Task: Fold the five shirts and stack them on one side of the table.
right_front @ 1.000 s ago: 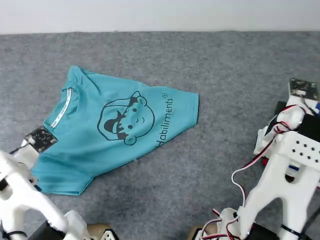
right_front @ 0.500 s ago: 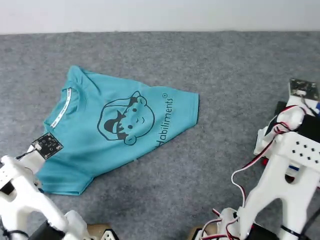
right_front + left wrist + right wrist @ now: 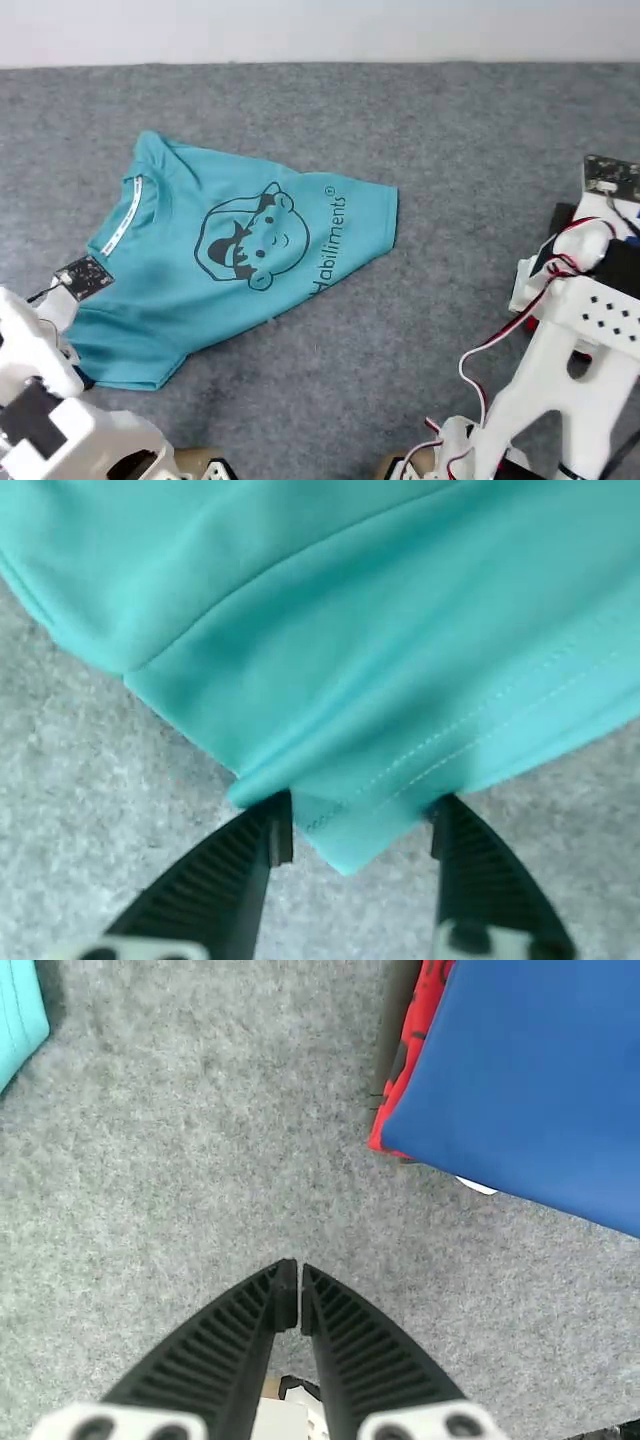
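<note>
A teal shirt with a dark cartoon print lies spread flat on the grey carpet, left of centre. In the left wrist view my left gripper stands open over the shirt's sleeve corner, a finger on each side of the fabric edge. In the high view the left arm sits at the shirt's near-left corner. My right gripper is shut and holds nothing, hovering over bare carpet. Beyond it lies a folded blue shirt on top of a red one.
The right arm stands at the table's right edge, partly hiding the folded stack. Bare grey carpet stretches between the teal shirt and the right arm. A pale wall runs along the far edge.
The left arm shifted along the teal shirt's near-left corner, toward the shirt and then back, and has dropped lower. The right arm barely moved. The shirt lies as before.
</note>
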{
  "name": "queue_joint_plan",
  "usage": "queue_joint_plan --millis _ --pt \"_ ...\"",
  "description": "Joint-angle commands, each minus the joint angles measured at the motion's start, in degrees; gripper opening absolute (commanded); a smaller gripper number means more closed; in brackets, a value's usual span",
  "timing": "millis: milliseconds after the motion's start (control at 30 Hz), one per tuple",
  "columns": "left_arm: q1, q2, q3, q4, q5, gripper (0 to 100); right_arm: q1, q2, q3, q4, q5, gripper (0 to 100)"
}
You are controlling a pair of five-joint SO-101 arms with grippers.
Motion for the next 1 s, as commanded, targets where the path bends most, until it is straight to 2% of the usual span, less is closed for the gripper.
queue_joint_plan --millis 0,300,367,500,633,767,967 --pt "0.79 3.16 -2.07 -0.18 0.62 21 -0.57 -1.36 -0.26 0.66 -0.35 0.9" --pt "1.93 4.4 -2.33 1.14 0.62 4 -0.57 -1.36 -0.26 0.75 -0.44 0.9" --pt "2.11 4.31 -4.53 5.27 0.44 1 -0.57 -1.36 -0.26 0.66 -0.35 0.9" --pt "2.11 -0.35 -11.12 19.34 0.44 2 -1.89 -1.36 -0.26 0.31 -0.18 0.9" --pt "2.2 -8.97 -15.69 29.19 0.62 1 -7.16 -1.27 -0.26 0.04 -0.18 0.9" --pt "2.11 -18.29 -17.71 35.69 0.88 1 -15.69 -0.66 -0.09 -1.45 -0.53 0.9" --pt "1.67 -26.73 -17.98 36.31 9.76 1 -26.59 2.24 7.47 -14.73 -0.26 0.9"
